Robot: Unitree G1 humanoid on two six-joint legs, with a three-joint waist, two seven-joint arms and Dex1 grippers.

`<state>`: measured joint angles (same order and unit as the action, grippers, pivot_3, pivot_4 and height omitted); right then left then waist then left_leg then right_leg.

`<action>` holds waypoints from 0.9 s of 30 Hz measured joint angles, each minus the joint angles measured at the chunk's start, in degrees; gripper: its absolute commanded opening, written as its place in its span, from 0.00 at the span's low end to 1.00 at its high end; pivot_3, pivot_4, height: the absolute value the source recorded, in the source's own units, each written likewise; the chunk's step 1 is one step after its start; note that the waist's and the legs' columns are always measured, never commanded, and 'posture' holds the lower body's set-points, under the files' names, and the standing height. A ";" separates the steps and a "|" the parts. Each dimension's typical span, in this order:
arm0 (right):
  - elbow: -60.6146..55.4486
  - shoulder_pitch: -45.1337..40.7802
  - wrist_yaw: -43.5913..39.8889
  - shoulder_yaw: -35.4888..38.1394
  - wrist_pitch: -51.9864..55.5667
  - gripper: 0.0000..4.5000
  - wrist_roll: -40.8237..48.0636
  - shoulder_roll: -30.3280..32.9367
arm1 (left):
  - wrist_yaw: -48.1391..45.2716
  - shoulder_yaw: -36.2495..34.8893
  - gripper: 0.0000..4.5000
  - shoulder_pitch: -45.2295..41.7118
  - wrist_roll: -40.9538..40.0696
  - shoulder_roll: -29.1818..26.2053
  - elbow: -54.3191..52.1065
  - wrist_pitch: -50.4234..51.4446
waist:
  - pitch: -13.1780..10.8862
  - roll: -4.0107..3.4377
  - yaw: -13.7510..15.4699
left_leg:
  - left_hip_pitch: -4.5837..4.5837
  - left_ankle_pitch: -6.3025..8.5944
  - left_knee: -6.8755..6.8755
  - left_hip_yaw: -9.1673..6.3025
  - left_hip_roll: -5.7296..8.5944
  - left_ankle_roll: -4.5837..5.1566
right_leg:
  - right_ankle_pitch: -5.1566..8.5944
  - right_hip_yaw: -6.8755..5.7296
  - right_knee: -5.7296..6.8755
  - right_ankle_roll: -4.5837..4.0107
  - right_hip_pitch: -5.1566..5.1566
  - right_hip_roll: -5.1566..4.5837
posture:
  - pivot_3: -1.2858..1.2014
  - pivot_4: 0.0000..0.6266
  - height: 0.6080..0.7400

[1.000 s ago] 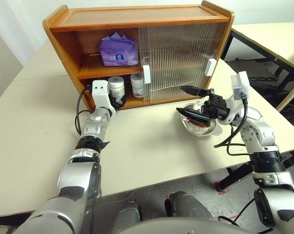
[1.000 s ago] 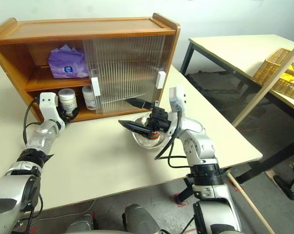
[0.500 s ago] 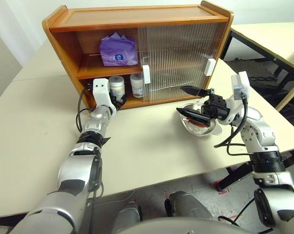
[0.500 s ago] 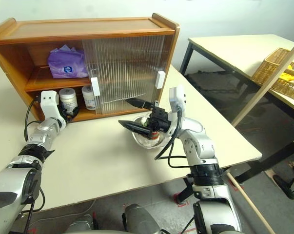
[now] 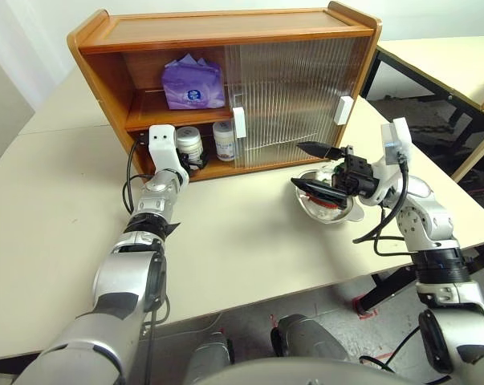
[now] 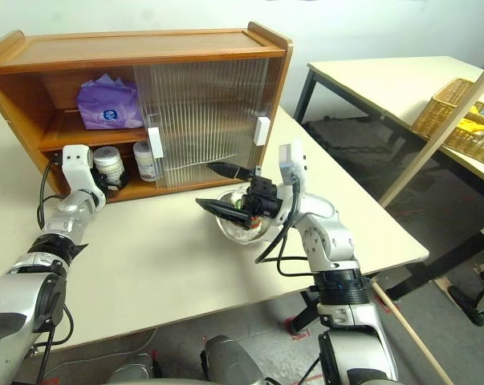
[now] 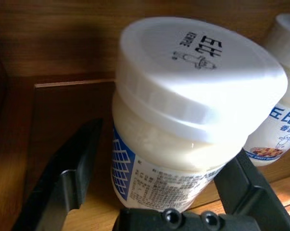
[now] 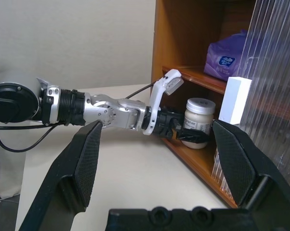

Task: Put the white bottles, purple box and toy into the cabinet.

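Hidden or cut off from my seat

My right gripper [image 5: 312, 167] covers most of the bowl [image 5: 326, 210], so I can't make out what's inside. The ribbed door [image 5: 286, 100] blurs everything behind it. 1 bottle [image 7: 279, 96] runs off the left wrist view's edge.

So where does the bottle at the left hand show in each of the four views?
Left eye view: bottle on the lower shelf, left of the second bottle.
Right eye view: bottle on the lower shelf, under the purple box.
Left wrist view: bottle at the middle, between the fingers.
Right wrist view: bottle beside the white handle.
Shared landmark: the cabinet.
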<state>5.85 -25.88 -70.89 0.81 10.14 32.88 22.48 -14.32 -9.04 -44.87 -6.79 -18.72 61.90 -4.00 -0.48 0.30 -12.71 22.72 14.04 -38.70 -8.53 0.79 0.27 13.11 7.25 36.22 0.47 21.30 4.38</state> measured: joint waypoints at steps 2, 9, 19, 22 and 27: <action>0.03 -0.01 -0.09 0.00 -0.09 1.00 0.00 0.01 | 0.00 0.00 0.99 0.00 0.00 -0.02 0.00 -0.05 | 0.00 0.00 0.00 | 0.00 0.00 0.00 0.01 0.00 0.00 | 0.00 0.00 0.00 0.00 0.00 0.00 | 0.41 0.00 1.00; 0.04 -0.01 -0.09 0.00 -0.13 1.00 -0.01 0.02 | -0.30 0.00 0.99 1.40 -0.13 -0.11 -1.93 -0.30 | 0.00 0.00 -0.02 | 0.00 0.00 0.01 0.04 0.00 0.00 | 0.00 0.00 0.00 0.00 0.00 0.01 | 0.41 0.00 1.00; 0.01 0.16 0.10 -0.32 -0.23 1.00 -0.05 -0.67 | -0.66 0.57 0.99 18.20 -1.07 1.78 -23.62 2.53 | 0.00 0.00 -0.05 | -0.02 0.00 -0.04 0.29 0.12 -0.01 | 0.05 -0.09 -0.03 0.01 -0.10 0.05 | 0.41 0.00 1.00; 0.02 0.17 0.09 -0.60 -0.23 1.00 -0.06 -0.96 | -0.94 1.08 0.96 22.78 -1.13 1.90 -31.21 4.83 | 0.00 0.01 0.02 | -0.04 0.00 -0.04 0.25 0.12 -0.04 | 0.05 -0.09 -0.02 -0.02 -0.12 0.04 | 0.41 0.00 1.00; 0.11 0.17 -0.03 -0.81 -0.23 1.00 -0.07 -0.94 | -4.70 2.24 0.68 30.69 -2.80 1.97 -44.73 6.41 | 0.00 0.00 0.18 | -0.05 0.06 -0.01 0.08 0.10 -0.14 | 0.10 -0.09 -0.01 -0.13 -0.09 0.02 | 0.42 0.00 1.00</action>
<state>5.96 -25.71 -70.92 0.00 9.90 32.82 21.54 -19.03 -6.80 -14.18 -9.59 -16.75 17.17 2.41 -0.49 0.31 -12.53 22.67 14.10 -38.71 -8.46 0.89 0.13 13.21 7.16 36.21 0.34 21.21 4.40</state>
